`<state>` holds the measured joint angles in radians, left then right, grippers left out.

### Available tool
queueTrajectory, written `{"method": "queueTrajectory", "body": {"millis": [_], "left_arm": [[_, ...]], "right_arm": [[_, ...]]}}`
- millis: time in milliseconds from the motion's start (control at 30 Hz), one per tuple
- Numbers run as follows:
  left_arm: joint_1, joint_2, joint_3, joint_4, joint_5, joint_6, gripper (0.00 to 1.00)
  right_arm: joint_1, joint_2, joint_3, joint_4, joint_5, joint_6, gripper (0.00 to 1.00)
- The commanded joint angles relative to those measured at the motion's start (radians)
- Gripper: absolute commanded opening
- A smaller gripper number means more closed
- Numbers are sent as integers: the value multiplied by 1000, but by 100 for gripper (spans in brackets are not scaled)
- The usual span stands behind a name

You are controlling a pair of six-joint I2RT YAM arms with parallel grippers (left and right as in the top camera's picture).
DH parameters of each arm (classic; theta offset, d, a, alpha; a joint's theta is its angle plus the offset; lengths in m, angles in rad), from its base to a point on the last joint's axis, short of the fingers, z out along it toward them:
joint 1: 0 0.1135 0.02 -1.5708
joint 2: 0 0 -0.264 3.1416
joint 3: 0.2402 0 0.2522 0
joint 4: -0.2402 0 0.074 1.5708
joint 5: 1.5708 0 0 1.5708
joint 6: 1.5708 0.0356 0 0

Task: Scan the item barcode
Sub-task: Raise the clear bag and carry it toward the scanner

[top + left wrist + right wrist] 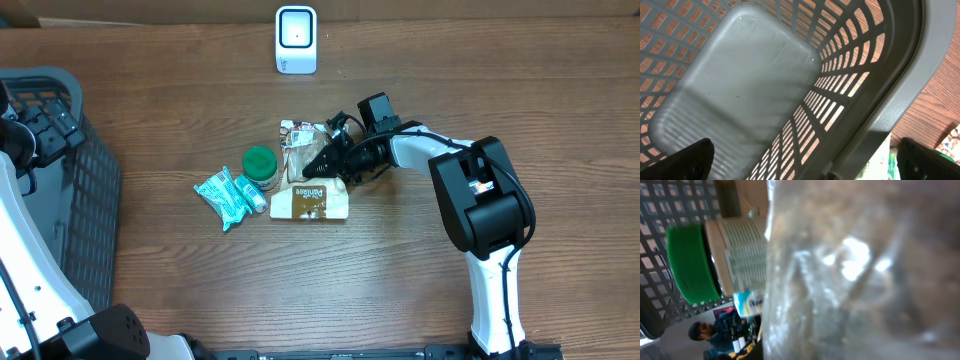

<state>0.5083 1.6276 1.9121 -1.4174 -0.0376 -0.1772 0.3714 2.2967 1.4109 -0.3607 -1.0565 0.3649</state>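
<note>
Right gripper [322, 165] is lying low on the clear bag [298, 140], the item apparently being targeted. The bag is sitting mid-table [480, 70], somewhat toward the far edge, and its near end is its own brown-labelled panel [310, 202]. The right wrist view is filling with crinkled film and no fingers are showing; overhead is giving only a dark wedge. Cannot tell whether the jaws are gripping the bag or only pressing on it. Left gripper [805, 167] is hanging spread wide and empty over the basket [100, 210] at the left edge.

Risks, as judged:
- The film is looking thin and slick. A pinch on one loose fold may be letting the bag slide out on the lift.
- The tip is working right at the panel's edge, so it may be catching both film and panel.
- The green-lidded jar [260, 165] is standing just beside the bag. A sideways drag could be tipping it toward the teal packet [225, 196].
- No barcode is showing. Glare and wrinkles may be spoiling the read at the scanner [296, 40], mid far edge.
</note>
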Motion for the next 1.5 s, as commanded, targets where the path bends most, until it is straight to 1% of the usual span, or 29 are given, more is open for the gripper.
{"method": "queueTrajectory", "body": {"millis": [0,100,300,400,567,700,967,1133,1300,1433,1467], "left_arm": [[0,3,7,1,3,-6,100],[0,3,7,1,3,-6,100],[0,3,7,1,3,-6,100],[0,3,7,1,3,-6,100],[0,3,7,1,3,-6,99],[0,3,7,1,3,-6,100],[0,3,7,1,3,-6,100],[0,3,7,1,3,-6,100],[0,3,7,1,3,-6,99],[0,3,7,1,3,-6,100],[0,3,7,1,3,-6,99]], "right_arm": [[-12,-113,-3,-72,8,-142,18],[-19,-213,-2,-130,8,-208,17],[-48,-436,-2,-195,7,-228,12],[-53,-546,-2,-241,7,-295,9],[-53,-715,-2,-328,14,-417,9],[-53,-809,-2,-372,85,-420,9],[-53,-832,-2,-422,102,-423,7],[-53,-832,-2,-431,114,-415,4],[-51,-832,4,-438,207,-344,4],[-40,-827,80,-498,333,-327,4],[-27,-821,125,-527,400,-327,4]]}}
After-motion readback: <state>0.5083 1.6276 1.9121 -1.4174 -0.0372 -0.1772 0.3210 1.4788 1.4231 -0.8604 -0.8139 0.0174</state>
